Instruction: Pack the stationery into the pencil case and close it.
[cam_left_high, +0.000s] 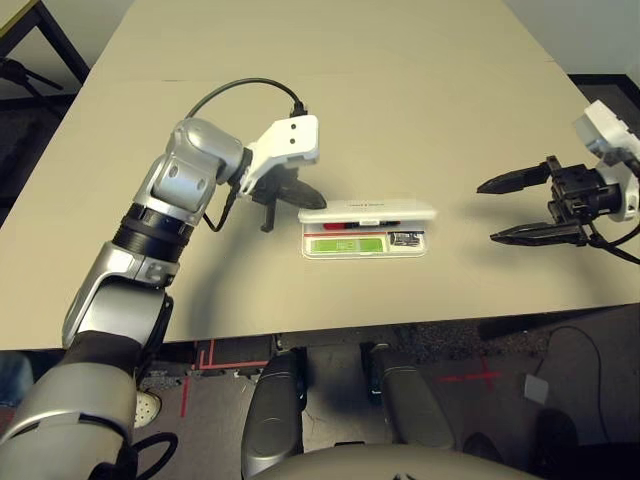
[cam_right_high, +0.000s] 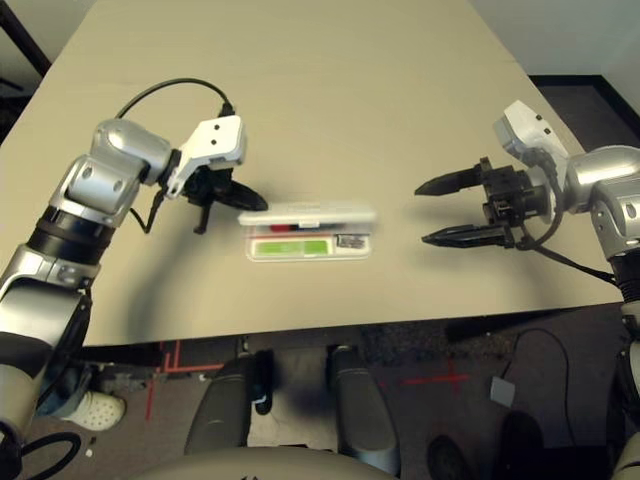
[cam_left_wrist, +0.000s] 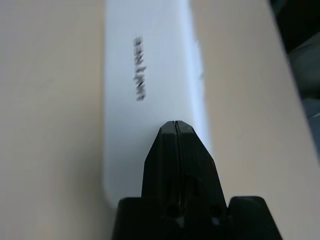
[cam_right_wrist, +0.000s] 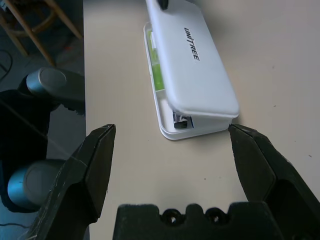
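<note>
White pencil case (cam_left_high: 365, 228) half-open between arms; left fingers (cam_left_wrist: 175, 150) closed at lid; right fingers (cam_right_wrist: 97, 160) spread apart.

We count one pencil case (cam_left_high: 366, 228) on the surface (cam_left_high: 400, 110), a white box with its lid (cam_right_wrist: 192, 57) half lowered. Inside it we can make out three items: one light-green stick (cam_left_high: 347, 244), one red marker (cam_left_high: 362, 225) and one small silver-black metal piece (cam_left_high: 404, 239). Anything further under the lid is hidden from us. There are two grippers, the left gripper (cam_left_high: 283, 200) and the right gripper (cam_left_high: 520, 208), each with two black fingers.
</note>
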